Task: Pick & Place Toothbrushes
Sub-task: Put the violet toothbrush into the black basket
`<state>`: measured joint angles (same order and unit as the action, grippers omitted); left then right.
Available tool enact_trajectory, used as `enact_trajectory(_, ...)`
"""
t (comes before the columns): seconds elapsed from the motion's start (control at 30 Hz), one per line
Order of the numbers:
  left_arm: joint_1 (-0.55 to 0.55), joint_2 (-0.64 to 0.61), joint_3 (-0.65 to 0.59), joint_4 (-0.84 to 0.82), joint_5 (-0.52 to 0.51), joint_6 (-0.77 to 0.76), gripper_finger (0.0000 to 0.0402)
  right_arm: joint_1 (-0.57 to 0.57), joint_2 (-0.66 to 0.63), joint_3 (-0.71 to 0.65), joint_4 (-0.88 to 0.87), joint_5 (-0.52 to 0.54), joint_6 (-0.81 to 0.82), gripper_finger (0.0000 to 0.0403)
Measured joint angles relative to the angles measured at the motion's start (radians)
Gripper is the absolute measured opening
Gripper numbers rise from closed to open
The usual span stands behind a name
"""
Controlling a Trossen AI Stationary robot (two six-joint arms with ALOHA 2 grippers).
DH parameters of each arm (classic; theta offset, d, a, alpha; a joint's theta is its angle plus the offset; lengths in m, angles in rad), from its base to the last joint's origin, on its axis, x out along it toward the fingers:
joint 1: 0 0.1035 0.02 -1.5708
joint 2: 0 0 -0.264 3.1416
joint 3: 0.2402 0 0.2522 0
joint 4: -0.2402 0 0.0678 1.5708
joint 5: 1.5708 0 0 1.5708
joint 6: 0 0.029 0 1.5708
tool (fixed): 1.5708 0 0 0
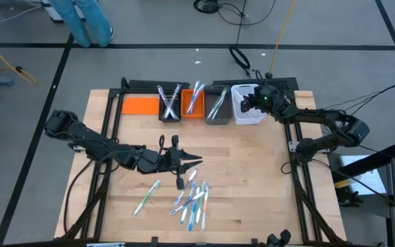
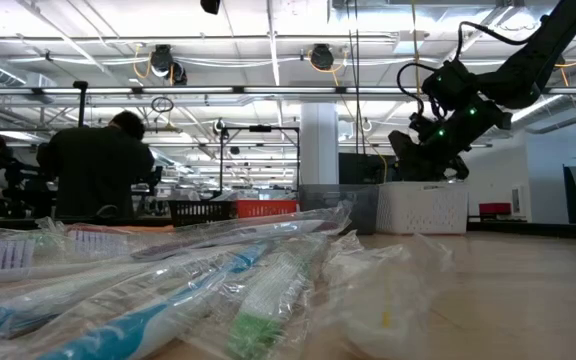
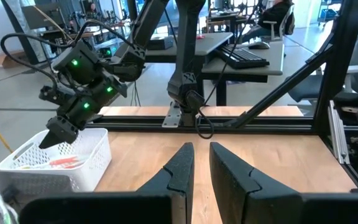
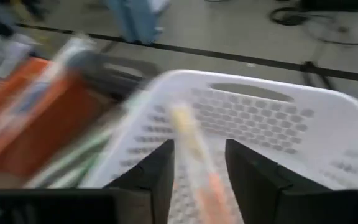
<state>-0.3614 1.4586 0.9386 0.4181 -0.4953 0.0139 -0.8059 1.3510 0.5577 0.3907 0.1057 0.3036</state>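
Four bins stand in a row at the table's [image 1: 252, 178] far edge: a dark bin [image 1: 169, 106], an orange bin [image 1: 193, 104], a grey bin [image 1: 217, 108] and a white basket [image 1: 247, 105]. Each holds toothbrushes already sorted.

Item: right gripper [image 1: 251, 103]. Position: directly over the white basket. State: fingers parted, with a pale, orange-tipped toothbrush [image 4: 194, 155] lying between them; whether it is gripped or already loose in the basket cannot be told.

Item: left gripper [image 1: 192, 160]. Position: mid-table, just beyond the loose pile. State: fingers [image 3: 178, 171] nearly closed with a narrow gap, nothing between them.

Item: unsorted toothbrushes [image 1: 192, 199]. Position: a heap of wrapped blue, green and white sticks at the near middle of the table, with one green brush [image 1: 147, 197] lying apart to the left.

Item: flat orange lid or tray [image 1: 140, 106], beside the dark bin.

Step in hand, as judged: placing one brush into the white basket. The pile remains large, so much of the task is left.

Next move calls for: the right arm lifting clear of the basket rim and travelling to the pile, or the left gripper opening wider and lowering onto a single brush; the slippery wrappers and overlapping sticks call for a careful pick of one alone.
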Motion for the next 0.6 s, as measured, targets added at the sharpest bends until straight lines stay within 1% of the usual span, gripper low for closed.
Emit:
enact_trajectory(0.13,0.000,0.000,0.000,-0.005,0.000,0.000,0.0051,0.001,-0.008,0.000,0.052,-0.117,0.010,0.0160)
enact_trajectory(0.23,0.000,0.000,0.000,-0.005,0.000,0.000,0.0051,0.003,-0.008,0.000,0.064,-0.192,0.010,0.0168)
enact_trajectory(0.43,0.000,0.000,0.000,-0.006,0.000,0.000,0.0051,0.036,-0.008,0.000,0.070,-0.345,0.008,0.0167)
enact_trajectory(0.6,0.000,0.000,0.000,-0.006,0.000,0.000,0.0051,0.096,-0.008,0.000,0.098,-0.416,-0.003,0.0165)
